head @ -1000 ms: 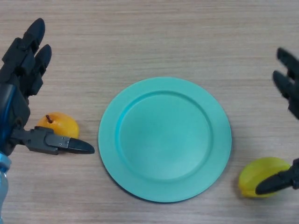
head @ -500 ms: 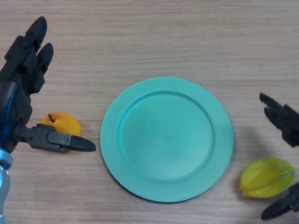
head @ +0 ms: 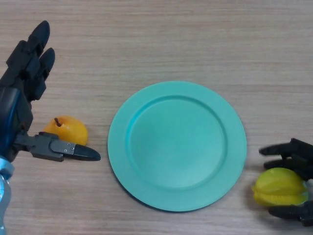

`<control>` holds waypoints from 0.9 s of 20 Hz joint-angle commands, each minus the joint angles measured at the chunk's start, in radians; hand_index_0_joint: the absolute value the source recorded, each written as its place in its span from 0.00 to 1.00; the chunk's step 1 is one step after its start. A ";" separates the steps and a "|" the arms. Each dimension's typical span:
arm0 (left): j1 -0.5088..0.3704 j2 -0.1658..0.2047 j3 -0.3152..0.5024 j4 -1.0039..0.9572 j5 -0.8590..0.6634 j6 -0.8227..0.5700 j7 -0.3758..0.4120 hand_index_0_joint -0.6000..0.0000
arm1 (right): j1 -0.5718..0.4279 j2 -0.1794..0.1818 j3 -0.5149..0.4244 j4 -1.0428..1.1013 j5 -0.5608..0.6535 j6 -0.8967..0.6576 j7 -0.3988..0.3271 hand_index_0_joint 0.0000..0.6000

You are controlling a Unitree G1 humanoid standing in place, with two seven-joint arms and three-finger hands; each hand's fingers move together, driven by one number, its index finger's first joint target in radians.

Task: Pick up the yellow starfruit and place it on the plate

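The teal plate [head: 177, 145] lay flat on the wooden table [head: 161, 39], near the middle of the head view, with nothing on it.

The yellow starfruit [head: 279, 186] rested on the table at the lower right, just off the plate's right rim and not touching it.

The right hand [head: 293, 159] came in from the right edge and sat around the starfruit. Its fingers [head: 279, 151] reached along the far side of the fruit, curled toward the plate, and its thumb [head: 288, 212] lay along the near side. The fruit sat between them. Contact appeared close on both sides, but whether the fruit was off the table could not be determined.

The left hand [head: 19, 105] stood at the left side of the view, well apart from the plate. Its fingers were straight and pointed away from the robot, its thumb stuck out toward the plate, and it held nothing.

An orange fruit with a short stem [head: 66, 131] lay on the table beside the left hand, just behind the thumb, and left of the plate.
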 commanded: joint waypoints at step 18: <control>-0.001 0.035 0.096 -0.096 -0.097 -0.088 0.005 1.00 | -0.142 0.075 0.219 -0.615 0.107 0.485 -0.180 1.00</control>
